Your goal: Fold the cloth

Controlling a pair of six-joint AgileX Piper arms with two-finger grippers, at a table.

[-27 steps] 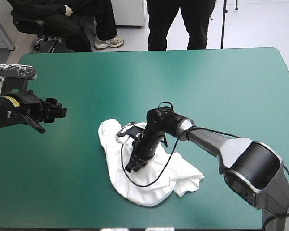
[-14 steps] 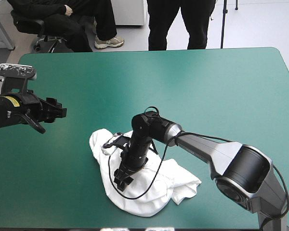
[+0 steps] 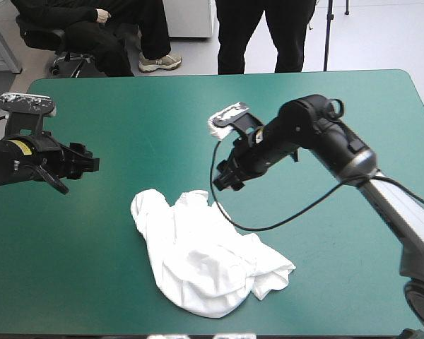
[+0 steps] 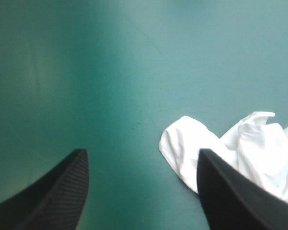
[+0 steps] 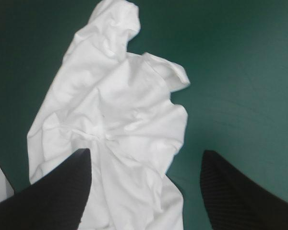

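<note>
crumpled white t-shirt (image 3: 208, 258) heap, wrinkled

From my left gripper (image 4: 141, 152) I get only one end of the T-shirt (image 4: 240, 143): the rest runs out past the picture's edge, and one black finger (image 4: 230, 201) covers part of its near fold. At the right gripper (image 5: 145, 152) the heap's near part is lost to me as well, some behind the left finger (image 5: 53, 191), some beyond the frame. The cloth is so crumpled that I cannot pick out collar, sleeves or hem in any view. From above, both grippers are dark clumps too small for me to read the gap between their fingers, and the left arm (image 3: 7, 159) and right arm (image 3: 381, 191) run out of the picture short of their bases
</note>
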